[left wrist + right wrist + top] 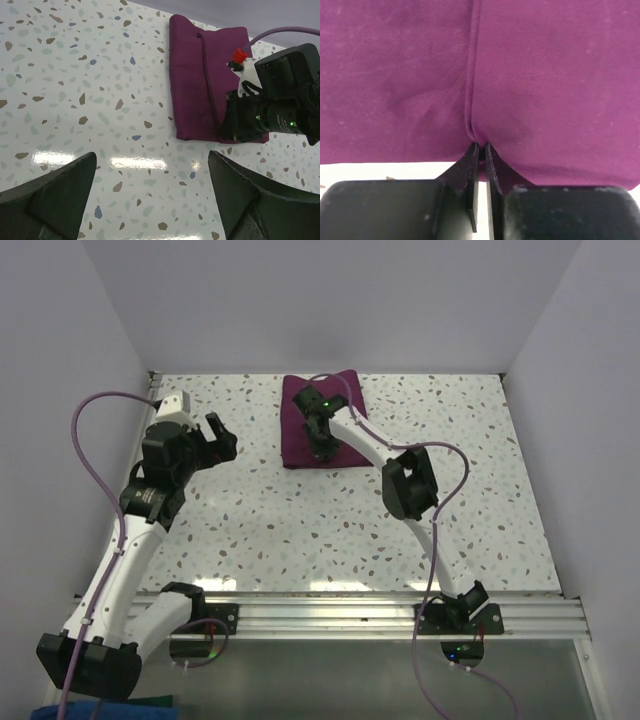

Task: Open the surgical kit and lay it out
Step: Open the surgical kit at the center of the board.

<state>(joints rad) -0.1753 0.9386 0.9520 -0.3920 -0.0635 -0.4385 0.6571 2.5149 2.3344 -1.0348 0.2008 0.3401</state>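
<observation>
The cloth wrap is lying folded shut on the tabletop, close to the far edge and about midway between the side edges. Its longer side is running roughly near to far, and a flap edge is running along that length. No tray or instruments are showing. The right fingers are sitting at the wrap's near edge, pressed together and pinching a small ridge of cloth right where the flap edge is ending, so the wrap is stretching straight away from them. The left fingers are hanging spread wide apart and holding nothing, well off to the wrap's left, so the right arm is the nearer one by far. The speckled, glossy tabletop is lying bare around the wrap, with plain pale walls closing it in on three sides.
</observation>
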